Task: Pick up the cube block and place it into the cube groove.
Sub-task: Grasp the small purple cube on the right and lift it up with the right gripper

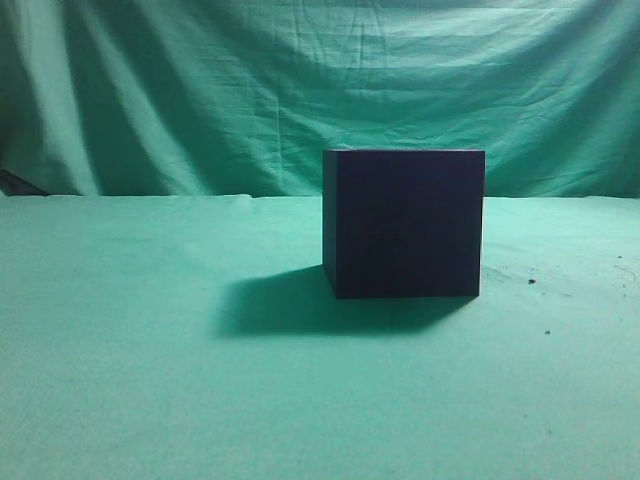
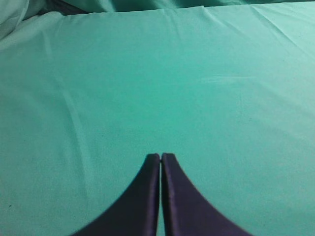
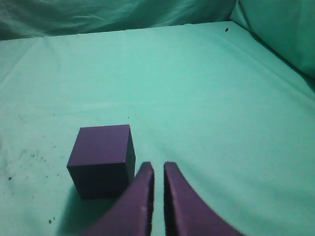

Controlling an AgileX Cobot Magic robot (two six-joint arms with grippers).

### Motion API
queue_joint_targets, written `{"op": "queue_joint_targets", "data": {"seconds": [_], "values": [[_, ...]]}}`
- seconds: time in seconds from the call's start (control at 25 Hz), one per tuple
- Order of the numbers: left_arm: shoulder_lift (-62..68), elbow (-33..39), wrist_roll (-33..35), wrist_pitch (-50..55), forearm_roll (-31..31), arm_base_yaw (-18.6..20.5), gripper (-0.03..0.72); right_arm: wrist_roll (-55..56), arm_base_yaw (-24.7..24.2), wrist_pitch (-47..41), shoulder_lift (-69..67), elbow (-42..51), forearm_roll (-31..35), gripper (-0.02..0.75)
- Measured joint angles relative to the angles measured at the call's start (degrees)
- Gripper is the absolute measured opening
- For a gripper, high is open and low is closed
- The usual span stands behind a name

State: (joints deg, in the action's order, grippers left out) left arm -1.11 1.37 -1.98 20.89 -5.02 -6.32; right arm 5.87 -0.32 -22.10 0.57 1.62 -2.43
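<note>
The bench [image 1: 120,400] was seen to be covered with a green cloth, smooth in the middle and lightly creased, and the same fabric was hung in soft folds as a backdrop [image 1: 200,90]. From the left wrist view, only bare cloth was shown beneath the left end effector [image 2: 161,157], whose two dark, curved, matte fingers [image 2: 142,196] were pressed together at the tips with nothing held between them. In the exterior view a single dark navy, plain-faced, sharp-edged box [image 1: 404,222] was seen standing right of centre on the bench, with a shadow cast to its left; no recess could be made out from that level angle, so the cube groove could not be located. In the right wrist view the cube block [image 3: 102,158], a small dark purple cube with flat matte faces and crisp edges, was seen resting on the cloth just left of the right end effector [image 3: 158,167]. That end effector's curved fingers [image 3: 182,206] were parted only by a narrow gap, and nothing was gripped. Small dark specks [image 3: 29,157] were scattered on the cloth left of the block.
</note>
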Motion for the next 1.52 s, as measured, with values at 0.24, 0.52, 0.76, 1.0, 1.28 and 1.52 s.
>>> {"op": "queue_joint_targets", "data": {"seconds": [0.24, 0.52, 0.76, 1.0, 1.28, 1.52], "values": [[0.0, 0.0, 0.0, 0.0, 0.0, 0.0, 0.0, 0.0, 0.0, 0.0, 0.0, 0.0, 0.0, 0.049], [0.0, 0.0, 0.0, 0.0, 0.0, 0.0, 0.0, 0.0, 0.0, 0.0, 0.0, 0.0, 0.0, 0.049], [0.0, 0.0, 0.0, 0.0, 0.0, 0.0, 0.0, 0.0, 0.0, 0.0, 0.0, 0.0, 0.0, 0.049], [0.0, 0.0, 0.0, 0.0, 0.0, 0.0, 0.0, 0.0, 0.0, 0.0, 0.0, 0.0, 0.0, 0.049], [0.0, 0.0, 0.0, 0.0, 0.0, 0.0, 0.0, 1.65, 0.0, 5.95, 0.0, 0.0, 2.57, 0.049], [0.0, 0.0, 0.0, 0.0, 0.0, 0.0, 0.0, 2.0, 0.0, 21.73, 0.0, 0.0, 3.78, 0.049]]}}
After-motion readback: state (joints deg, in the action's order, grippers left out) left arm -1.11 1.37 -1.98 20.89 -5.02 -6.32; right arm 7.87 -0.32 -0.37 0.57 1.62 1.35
